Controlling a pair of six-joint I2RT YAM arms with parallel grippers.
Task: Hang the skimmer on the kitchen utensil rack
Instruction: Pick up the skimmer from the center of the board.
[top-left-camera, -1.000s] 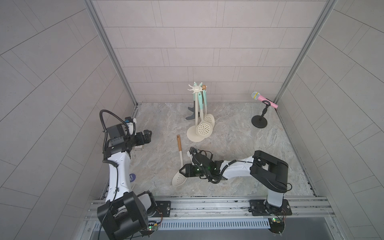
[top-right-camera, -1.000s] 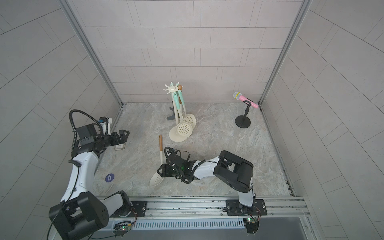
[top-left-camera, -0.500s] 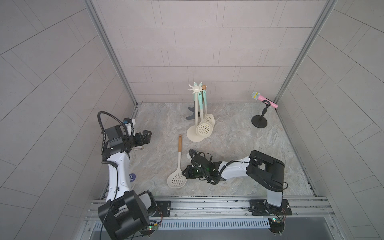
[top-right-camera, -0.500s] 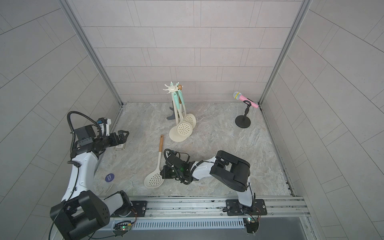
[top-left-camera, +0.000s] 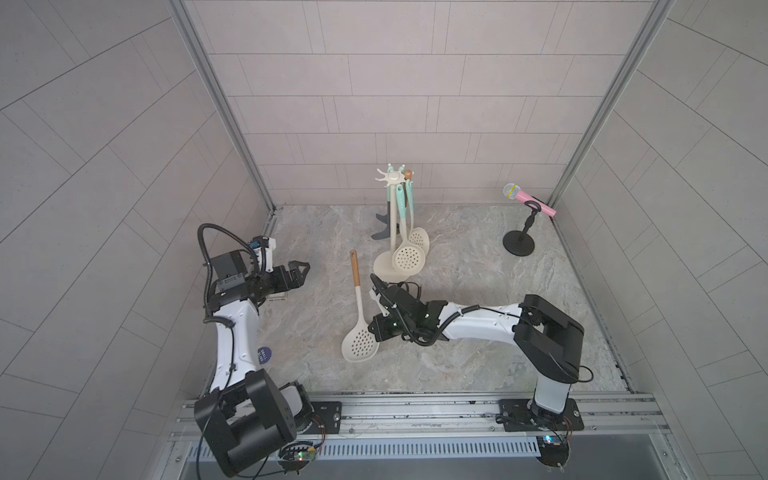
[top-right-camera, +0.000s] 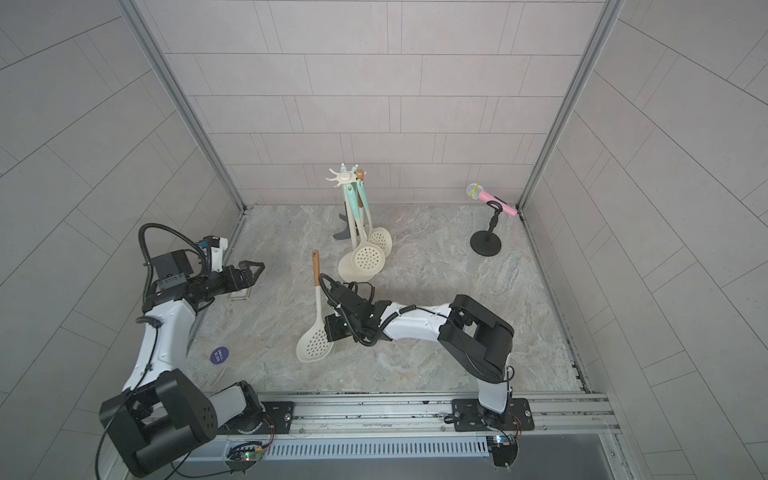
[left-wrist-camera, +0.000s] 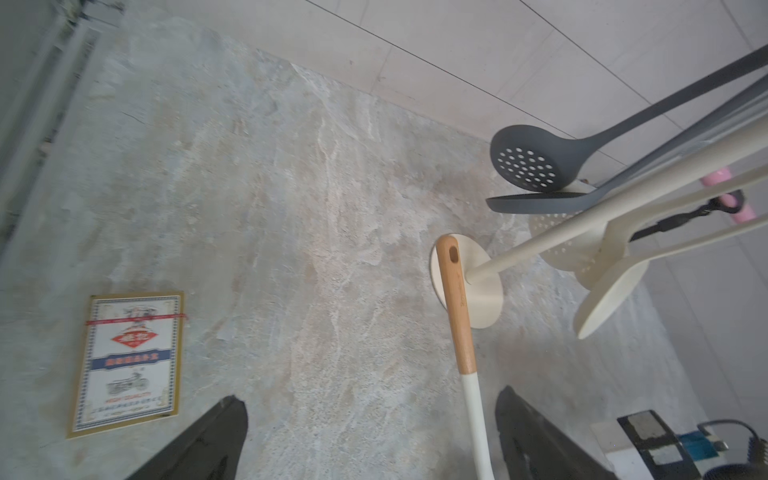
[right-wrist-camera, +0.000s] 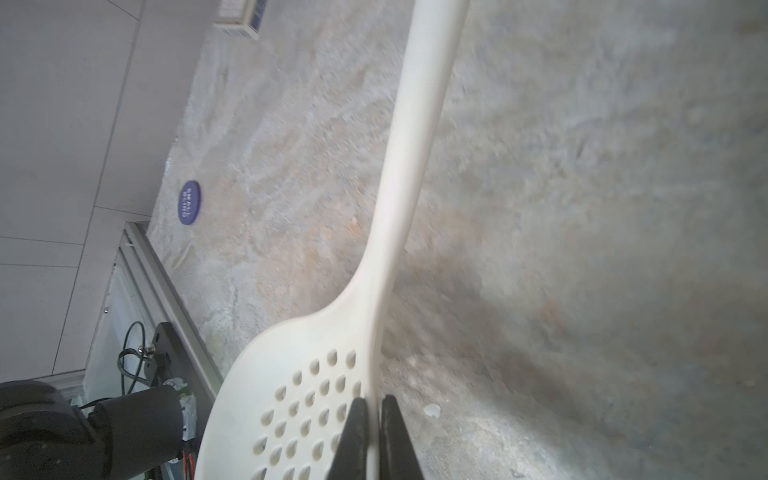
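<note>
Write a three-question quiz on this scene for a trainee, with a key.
1. True or false: the left gripper is shut on the skimmer.
2. Which part of the skimmer does the right gripper pinch? A: the wooden end. B: the rim of the holed bowl. C: the middle of the shaft.
3. Short answer: does the skimmer hang on the rack yet?

Key: 1. False; it is open and holds nothing. 2. B. 3. No; it is off the rack, in the right gripper.
</note>
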